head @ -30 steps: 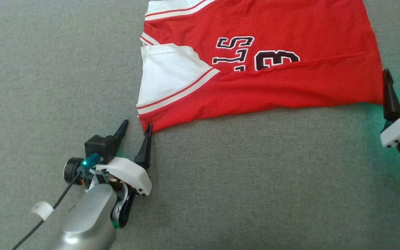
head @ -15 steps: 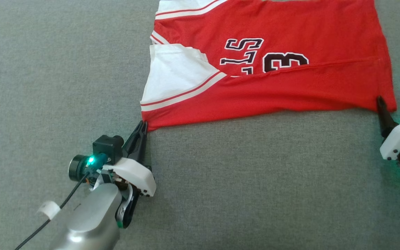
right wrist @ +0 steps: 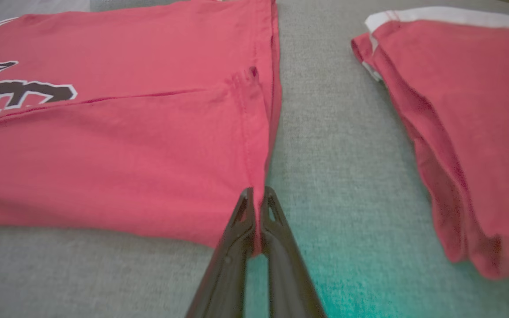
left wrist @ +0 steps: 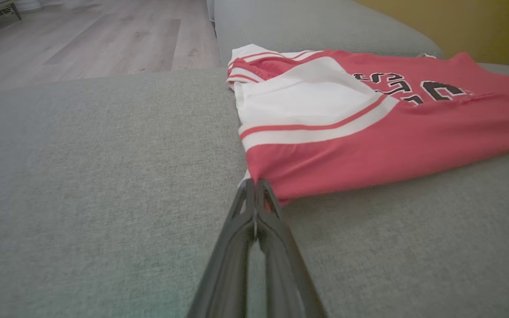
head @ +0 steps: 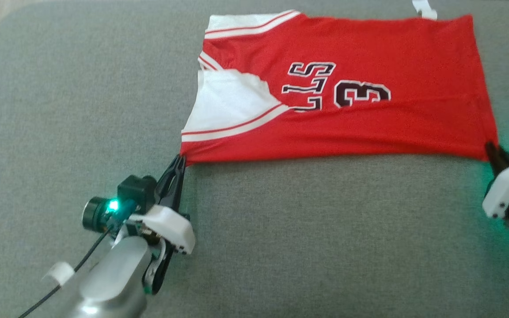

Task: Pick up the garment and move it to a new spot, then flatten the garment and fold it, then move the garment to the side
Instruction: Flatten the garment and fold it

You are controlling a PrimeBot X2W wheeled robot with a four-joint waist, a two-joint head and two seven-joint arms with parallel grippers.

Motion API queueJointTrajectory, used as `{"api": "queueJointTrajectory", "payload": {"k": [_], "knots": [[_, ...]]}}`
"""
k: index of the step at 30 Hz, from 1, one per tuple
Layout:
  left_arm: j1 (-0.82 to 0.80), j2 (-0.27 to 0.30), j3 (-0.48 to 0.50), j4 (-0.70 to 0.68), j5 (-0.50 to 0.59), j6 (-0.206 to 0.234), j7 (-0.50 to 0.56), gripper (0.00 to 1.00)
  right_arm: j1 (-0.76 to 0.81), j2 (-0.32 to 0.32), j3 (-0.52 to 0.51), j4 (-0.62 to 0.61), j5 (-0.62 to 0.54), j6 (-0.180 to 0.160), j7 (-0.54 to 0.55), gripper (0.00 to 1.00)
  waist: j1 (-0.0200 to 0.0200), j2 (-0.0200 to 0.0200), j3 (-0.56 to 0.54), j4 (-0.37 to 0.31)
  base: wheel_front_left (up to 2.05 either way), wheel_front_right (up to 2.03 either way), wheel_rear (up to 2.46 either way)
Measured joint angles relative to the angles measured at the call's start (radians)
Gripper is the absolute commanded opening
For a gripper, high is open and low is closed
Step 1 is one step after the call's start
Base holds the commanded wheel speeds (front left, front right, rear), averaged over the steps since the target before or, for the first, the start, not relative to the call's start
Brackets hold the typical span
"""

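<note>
Grey cushion (head: 281, 229), another red-and-white garment (right wrist: 471, 132) on it, wooden floor (left wrist: 82, 39) beyond

place: home living room | signs: grey fabric sofa (left wrist: 82, 176), wood-plank floor (left wrist: 104, 39), yellow wall (left wrist: 457, 22)

The jersey (head: 369, 128) is coloured red, with a white shoulder panel bordered by red and white stripes. Its numeral (head: 360, 94) and letters are printed in a near-black tone and outlined in white. A white label (head: 423, 8) is seen at its far edge. The cushion (head: 303, 229) is covered in a flecked grey-green weave. A second garment (right wrist: 480, 110) is coloured red with white trim. The left gripper (head: 178, 160) and right gripper (head: 491, 148) are finished with black fingers (head: 169, 187) and white housings, and a green glow is cast beside each. The forearm (head: 113, 282) is silver. The floor (left wrist: 82, 39) is patterned in pale wood grain, and the wall (left wrist: 471, 22) is painted ochre.
</note>
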Motion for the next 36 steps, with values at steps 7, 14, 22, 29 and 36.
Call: {"api": "queueJointTrajectory", "payload": {"k": [7, 14, 22, 29, 36], "knots": [[0.132, 0.072, -0.02, -0.131, 0.007, 0.043, 0.032, 0.0, 0.114, -0.024, 0.036, -0.076, 0.072, 0.0, 0.002, 0.0, -0.0001, 0.0, -0.058, -0.017, 0.0, 0.0, 0.0], [0.334, 0.133, -0.048, -0.323, -0.007, 0.118, 0.093, 0.0, 0.263, -0.039, 0.046, -0.128, 0.122, 0.0, -0.007, 0.0, -0.0002, 0.0, -0.128, -0.032, 0.0, 0.0, 0.0], [0.517, 0.217, -0.083, -0.519, -0.008, 0.194, 0.161, 0.0, 0.395, -0.06, 0.026, -0.184, 0.137, 0.0, -0.012, 0.0, -0.0002, 0.0, -0.189, -0.036, 0.0, 0.0, 0.0], [0.552, 0.247, -0.094, -0.599, -0.023, 0.213, 0.212, 0.0, 0.436, -0.061, -0.012, -0.22, 0.137, 0.0, 0.019, 0.0, -0.0001, 0.0, -0.19, -0.036, 0.0, 0.0, 0.0], [0.529, 0.242, -0.105, -0.587, -0.034, 0.192, 0.238, 1.0, 0.449, -0.05, -0.036, -0.254, 0.127, 0.0, 0.051, 1.0, 0.0, 0.0, -0.171, -0.037, 0.0, 0.0, 0.0]]}}
